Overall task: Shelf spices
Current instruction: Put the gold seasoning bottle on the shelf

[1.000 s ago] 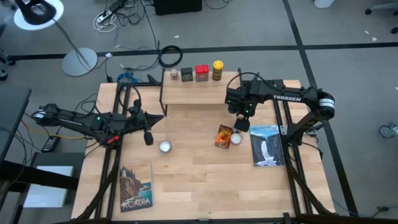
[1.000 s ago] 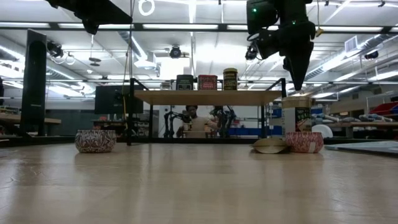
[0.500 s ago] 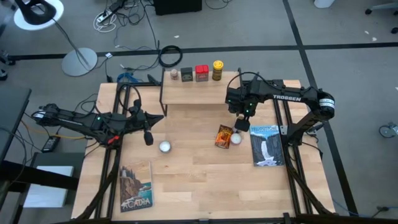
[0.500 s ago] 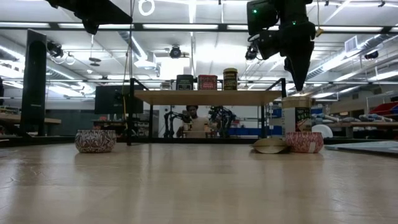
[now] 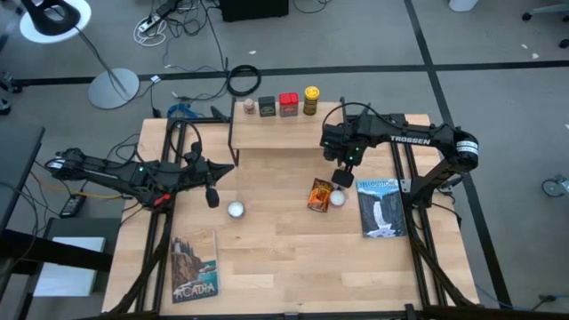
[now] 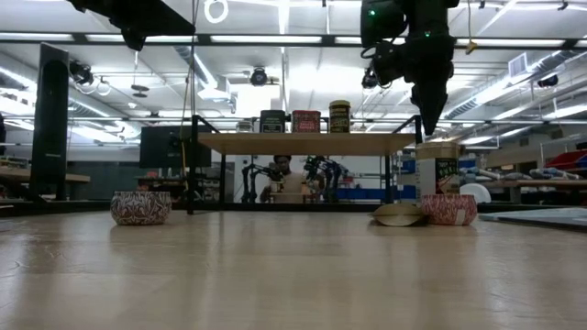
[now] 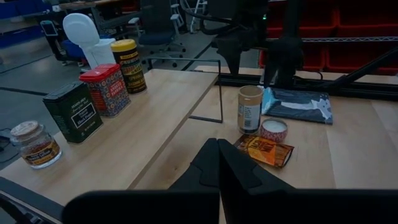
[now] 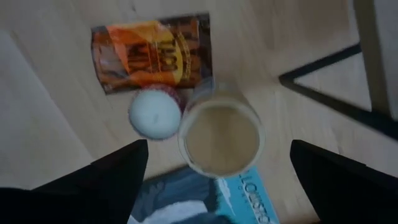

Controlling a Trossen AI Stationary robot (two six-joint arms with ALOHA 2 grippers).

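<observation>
The shelf stands at the table's far side. On its plank stand the small pale-capped jar, dark tin, red tin and black yellow-lidded jar. The tan cylindrical jar stands upright on the table right of the shelf, and the orange packet lies flat near it. My right gripper hovers open above the tan jar, pointing down, one finger to each side and well clear. My left gripper is shut and raised over the table's left part, touching nothing.
A white round disc sits against the tan jar, between it and the packet. Another disc lies near my left gripper. One picture book lies right of the jar, and a second book lies at the near left.
My right gripper has shifted slightly toward the table's left, staying high over the tan jar. Nothing on the table has moved.
</observation>
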